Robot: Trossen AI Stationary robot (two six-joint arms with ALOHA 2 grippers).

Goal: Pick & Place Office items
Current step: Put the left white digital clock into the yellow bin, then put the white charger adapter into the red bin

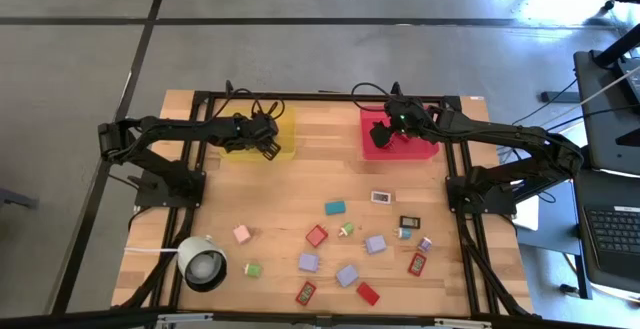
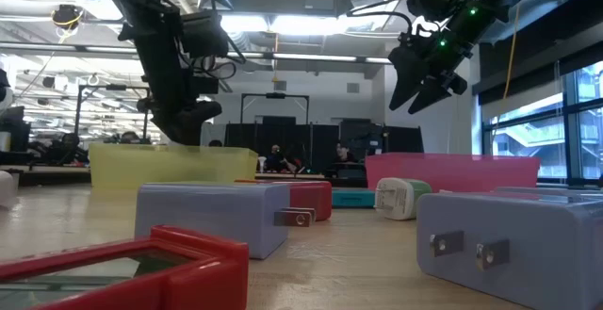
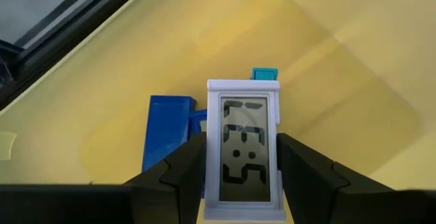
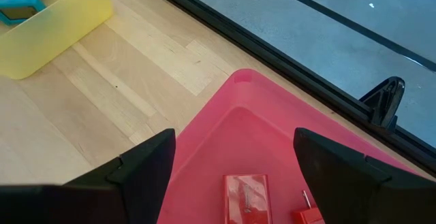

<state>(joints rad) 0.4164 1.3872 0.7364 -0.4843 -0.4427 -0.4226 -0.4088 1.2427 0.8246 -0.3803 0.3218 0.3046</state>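
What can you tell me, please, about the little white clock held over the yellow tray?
The white digital clock is a small flat plastic rectangle with a grey display of dark segment digits. The left gripper holds it by its two long sides, display facing the wrist camera, over the translucent yellow tray. Below it in the tray lie a blue block and a teal item. The clock is held clear of the tray floor.

Table (image 1: 300,184): pale planked wood, smooth | yellow tray (image 3: 327,67): translucent plastic, soft sheen | red tray (image 4: 225,142): glossy plastic | lilac plug block (image 2: 212,218): matt plastic, shiny metal prongs | left gripper (image 3: 238,173) fingers (image 3: 180,173): matt black plastic
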